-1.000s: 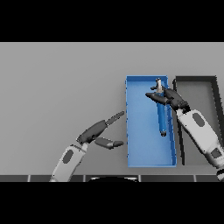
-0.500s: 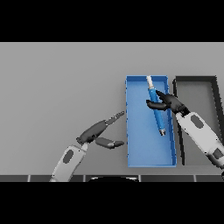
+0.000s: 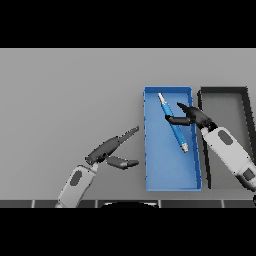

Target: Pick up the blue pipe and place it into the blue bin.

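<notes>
**Pipe lying in the bin, my hands spread**

Nearest me, my left hand [image 3: 111, 151] rests over the flat, matte grey worktop [image 3: 65, 90], just left of the blue bin [image 3: 172, 183]. Its dark fingers are straight and its thumb juts out to the right; it grips nothing.

The bin is a long, shallow rectangular tray with thin raised walls and a smooth floor. Inside it, in the far half, lies the blue pipe [image 3: 173, 125], a slim straight rod with pale ends, slanting from far left to near right.

My right hand [image 3: 192, 117] reaches over the bin's right wall, fingers spread beside the pipe, not closed round it.

To the right stands a black bin [image 3: 223, 91] of similar shape.
</notes>
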You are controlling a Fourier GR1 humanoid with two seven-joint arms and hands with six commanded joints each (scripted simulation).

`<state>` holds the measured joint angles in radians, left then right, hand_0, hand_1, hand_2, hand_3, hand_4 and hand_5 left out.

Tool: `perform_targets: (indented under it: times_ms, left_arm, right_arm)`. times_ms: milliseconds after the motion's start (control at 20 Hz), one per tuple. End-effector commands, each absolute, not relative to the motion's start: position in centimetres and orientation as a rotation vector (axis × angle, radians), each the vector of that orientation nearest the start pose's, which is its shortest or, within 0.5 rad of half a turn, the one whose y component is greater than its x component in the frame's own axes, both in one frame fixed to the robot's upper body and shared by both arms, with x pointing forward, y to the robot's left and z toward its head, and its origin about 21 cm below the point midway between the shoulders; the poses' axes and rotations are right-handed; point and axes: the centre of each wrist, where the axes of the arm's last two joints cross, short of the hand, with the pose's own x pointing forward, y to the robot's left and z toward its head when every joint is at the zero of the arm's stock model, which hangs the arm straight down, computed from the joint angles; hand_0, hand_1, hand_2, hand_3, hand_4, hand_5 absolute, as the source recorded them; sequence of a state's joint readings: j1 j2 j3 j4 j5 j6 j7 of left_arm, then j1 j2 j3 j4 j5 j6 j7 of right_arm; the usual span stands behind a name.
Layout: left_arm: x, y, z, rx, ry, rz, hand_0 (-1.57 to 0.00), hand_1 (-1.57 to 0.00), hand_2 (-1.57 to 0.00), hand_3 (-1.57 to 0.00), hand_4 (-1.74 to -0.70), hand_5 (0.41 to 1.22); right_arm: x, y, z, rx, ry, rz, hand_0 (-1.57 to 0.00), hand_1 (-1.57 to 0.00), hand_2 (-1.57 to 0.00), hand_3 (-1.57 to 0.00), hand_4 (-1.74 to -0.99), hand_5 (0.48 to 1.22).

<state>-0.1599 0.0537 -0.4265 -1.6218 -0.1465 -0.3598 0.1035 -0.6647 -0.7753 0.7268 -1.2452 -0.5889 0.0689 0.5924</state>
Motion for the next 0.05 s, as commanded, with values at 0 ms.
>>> perform_targets:
  times_ms: [0]
  left_arm:
    - [25.53,12.16,4.23,-0.41,-1.545,-0.885,0.0,0.0,0.0,0.0,-0.88,0.431]
  right_arm:
    - [35.37,-25.24,9.92,-0.149,-0.853,0.748,-0.01,-0.01,-0.01,0.0,-1.022,0.643]
